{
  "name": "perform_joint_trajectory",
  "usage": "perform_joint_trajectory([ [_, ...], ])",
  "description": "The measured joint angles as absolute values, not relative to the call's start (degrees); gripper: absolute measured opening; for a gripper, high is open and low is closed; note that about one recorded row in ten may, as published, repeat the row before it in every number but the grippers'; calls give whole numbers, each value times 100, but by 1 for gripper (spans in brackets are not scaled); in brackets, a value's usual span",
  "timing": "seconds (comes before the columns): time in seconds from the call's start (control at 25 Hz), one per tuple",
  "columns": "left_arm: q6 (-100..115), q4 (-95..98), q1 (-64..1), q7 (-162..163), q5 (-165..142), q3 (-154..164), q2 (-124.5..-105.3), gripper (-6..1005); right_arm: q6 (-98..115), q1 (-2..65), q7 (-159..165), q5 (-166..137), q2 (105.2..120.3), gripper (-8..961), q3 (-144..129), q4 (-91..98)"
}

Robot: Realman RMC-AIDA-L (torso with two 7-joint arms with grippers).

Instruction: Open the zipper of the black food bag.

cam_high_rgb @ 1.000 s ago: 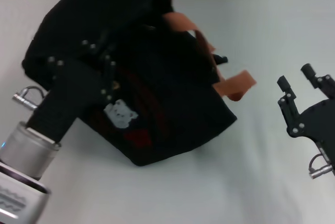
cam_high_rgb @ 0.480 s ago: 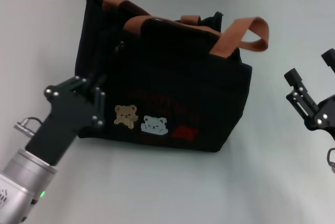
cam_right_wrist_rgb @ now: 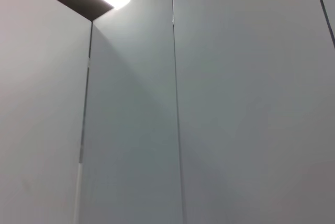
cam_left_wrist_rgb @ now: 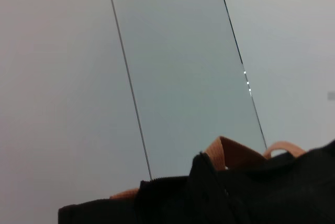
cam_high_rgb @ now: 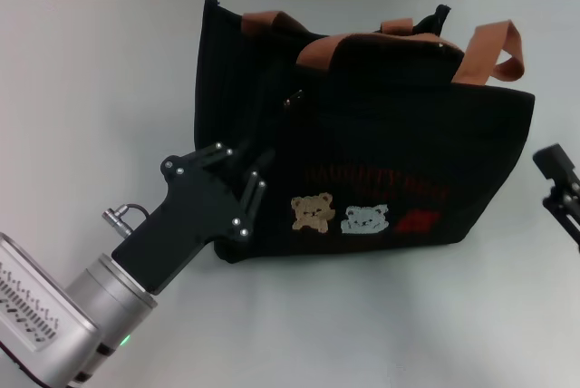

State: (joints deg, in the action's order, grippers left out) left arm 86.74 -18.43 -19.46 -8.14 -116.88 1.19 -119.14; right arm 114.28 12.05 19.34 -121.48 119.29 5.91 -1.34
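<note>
A boxy black fabric food bag [cam_high_rgb: 381, 161] with red lettering stands upright on a plain white worktop [cam_high_rgb: 91, 89]. The left hand [cam_high_rgb: 243, 190] rests against the bag's end panel, low at the corner left of the bear patches; its dark fingers [cam_high_rgb: 256, 190] lie over the fabric, just starting to open after shifting the bag to the right. Whether they are pinching the cloth or only pressing on it cannot be told. The long black zipper [cam_high_rgb: 376, 48] runs along the top of the bag between the straps; whether it is open or closed cannot be told, and its small pull cannot be made out. The right hand [cam_high_rgb: 562, 184] waits apart from the bag's far end, mostly out of view, its fingers spread wide.

Counted: one bag, two rust-brown strap handles [cam_high_rgb: 494, 48], two bear patches [cam_high_rgb: 340, 216], one small red label [cam_high_rgb: 418, 222].
</note>
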Motion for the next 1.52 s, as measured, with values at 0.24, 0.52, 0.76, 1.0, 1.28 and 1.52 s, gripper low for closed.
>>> perform_joint_trajectory([
  [0.24,9279,-1293,-1985,230,-12208,166,-11848,184,11659,1374,2786,-12674,11918,761,536,580],
  [0.52,10374,365,-2108,2164,-13089,172,-11841,427,11665,1864,3611,-13665,11918,762,408,1445],
  [0.76,11127,1344,-1993,2933,-13230,312,-11821,632,11338,2114,3758,-13915,11924,762,51,1537],
  [1.0,11274,1549,-1934,3103,-13238,607,-11800,832,11173,2191,3764,-13924,11936,762,-44,1519],
  [1.28,11252,1556,-2001,3139,-13245,969,-11829,832,11161,2237,3784,-13930,11936,762,-72,1522],
  [1.52,11249,1560,-2005,3119,-13242,1046,-11835,832,11151,2267,3783,-13931,11936,762,-138,1505],
])
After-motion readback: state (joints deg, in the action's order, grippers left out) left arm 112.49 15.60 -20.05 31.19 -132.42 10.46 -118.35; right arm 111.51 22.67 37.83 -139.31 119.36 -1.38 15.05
